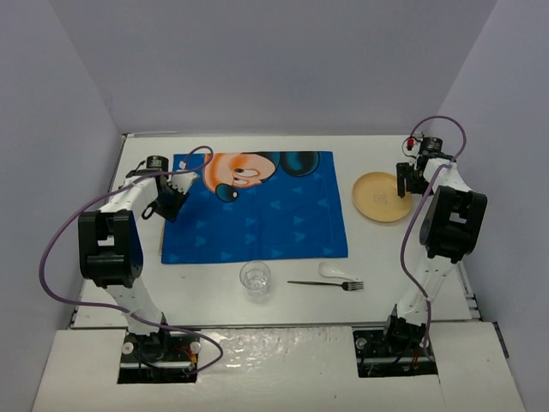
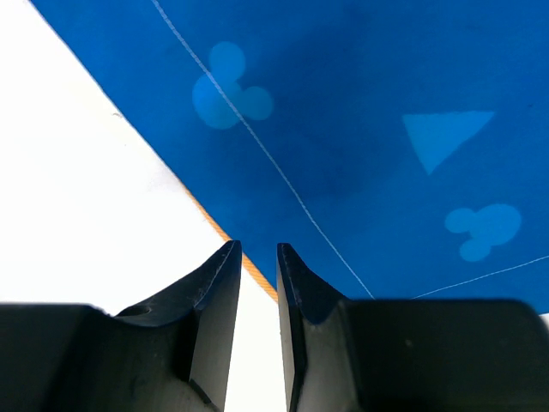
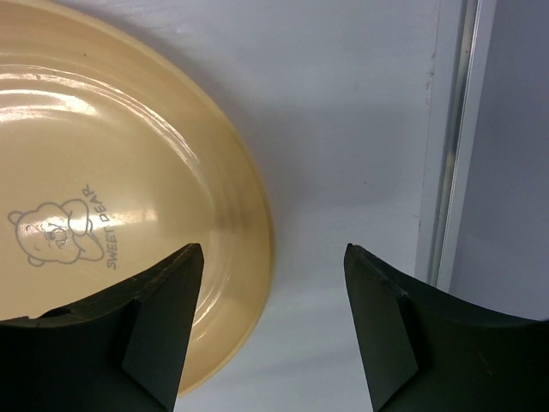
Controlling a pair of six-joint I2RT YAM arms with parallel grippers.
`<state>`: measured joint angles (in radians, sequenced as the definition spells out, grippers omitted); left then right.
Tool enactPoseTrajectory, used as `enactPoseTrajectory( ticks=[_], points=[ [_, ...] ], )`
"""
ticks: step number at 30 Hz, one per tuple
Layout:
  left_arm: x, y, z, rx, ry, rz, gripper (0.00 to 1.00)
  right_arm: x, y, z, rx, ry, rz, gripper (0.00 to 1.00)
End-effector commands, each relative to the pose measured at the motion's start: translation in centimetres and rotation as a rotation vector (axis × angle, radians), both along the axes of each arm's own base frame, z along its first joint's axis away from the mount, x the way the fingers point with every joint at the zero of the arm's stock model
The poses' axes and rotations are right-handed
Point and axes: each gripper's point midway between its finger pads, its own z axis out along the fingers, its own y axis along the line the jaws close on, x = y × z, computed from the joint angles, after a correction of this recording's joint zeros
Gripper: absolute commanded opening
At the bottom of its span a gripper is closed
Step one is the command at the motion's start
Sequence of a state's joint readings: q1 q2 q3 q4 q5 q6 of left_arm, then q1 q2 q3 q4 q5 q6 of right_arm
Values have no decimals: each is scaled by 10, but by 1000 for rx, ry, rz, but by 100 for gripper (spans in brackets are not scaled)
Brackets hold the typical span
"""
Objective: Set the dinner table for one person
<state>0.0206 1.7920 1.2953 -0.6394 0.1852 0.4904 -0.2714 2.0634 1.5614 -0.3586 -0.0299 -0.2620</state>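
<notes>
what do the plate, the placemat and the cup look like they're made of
Plate: tan, glossy, with soft highlights and a printed bear; likely melamine or glazed ceramic.
Placemat: blue printed sheet, matte, with thin pale lines across it; probably fabric or thin plastic.
Cup: clear, and the table shows through it; glass or clear plastic.

Item: my left end effector (image 2: 257,249), btm centre. Two black fingers (image 2: 214,292), nearly together, slim gap, nothing betw. them.
Under/ahead: blue placemat (image 2: 360,129), fills upper right; paler mouse-head prints (image 2: 230,90), one pale triangle (image 2: 442,133), thin white lines (image 2: 266,154) across it.
Mat edge: runs diag., orange trim (image 2: 260,276) showing in the finger gap.
Left: white surface (image 2: 77,197), plain.
</notes>
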Motion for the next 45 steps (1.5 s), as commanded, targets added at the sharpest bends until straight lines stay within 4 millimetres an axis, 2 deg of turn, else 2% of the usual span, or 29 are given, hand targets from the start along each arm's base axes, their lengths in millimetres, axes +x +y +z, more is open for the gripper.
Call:
enactPoseTrajectory(
  ticks=[1, 2, 4, 6, 8, 9, 12, 15, 17, 23, 29, 31, 32, 34, 36, 40, 42, 45],
  points=[
    [20, 6, 30, -10, -121, 37, 23, 19, -5, 16, -12, -66, -8, 51],
    [21, 7, 31, -10, -128, 45, 23, 19, -4, 13, -4, -61, -3, 43],
    [24, 8, 33, -12, -140, 57, 24, 19, -3, 5, 4, -44, 1, 7],
    [29, 10, 37, -15, -165, 76, 25, 18, 1, -4, 24, -27, 20, 0],
    [33, 11, 42, -13, -186, 89, 29, 17, 1, -9, 29, -15, 25, 0],
    [34, 11, 43, -12, -188, 91, 35, 17, 3, -8, 34, -17, 34, 0],
    [38, 12, 47, -10, -199, 105, 49, 21, 7, 3, 40, -42, 52, 0],
    [43, 12, 53, -18, -217, 116, 49, 27, 8, 26, 21, -93, 61, 0],
    [45, 11, 56, -27, -225, 118, 49, 29, 10, 34, 15, -107, 69, 0],
    [45, 9, 57, -36, -233, 122, 50, 34, 19, 81, 43, -215, 101, 0],
    [44, 8, 55, -41, -234, 122, 50, 41, 42, 149, 110, -368, 143, 0],
    [45, 8, 57, -42, -237, 123, 50, 41, 50, 180, 129, -427, 159, 0],
    [45, 8, 57, -42, -237, 122, 50, 41, 55, 185, 152, -434, 166, 0],
    [46, 8, 59, -42, -240, 119, 50, 41, 70, 217, 186, -484, 202, 0],
    [46, 8, 59, -45, -240, 122, 49, 44, 81, 238, 217, -520, 232, 0],
    [45, 7, 58, -50, -238, 123, 49, 45, 109, 255, 296, -546, 280, 0],
    [45, 7, 58, -49, -238, 121, 49, 46, 118, 254, 319, -542, 294, 0],
    [43, 7, 57, -45, -236, 119, 49, 48, 144, 248, 396, -520, 334, 0]
  ],
)
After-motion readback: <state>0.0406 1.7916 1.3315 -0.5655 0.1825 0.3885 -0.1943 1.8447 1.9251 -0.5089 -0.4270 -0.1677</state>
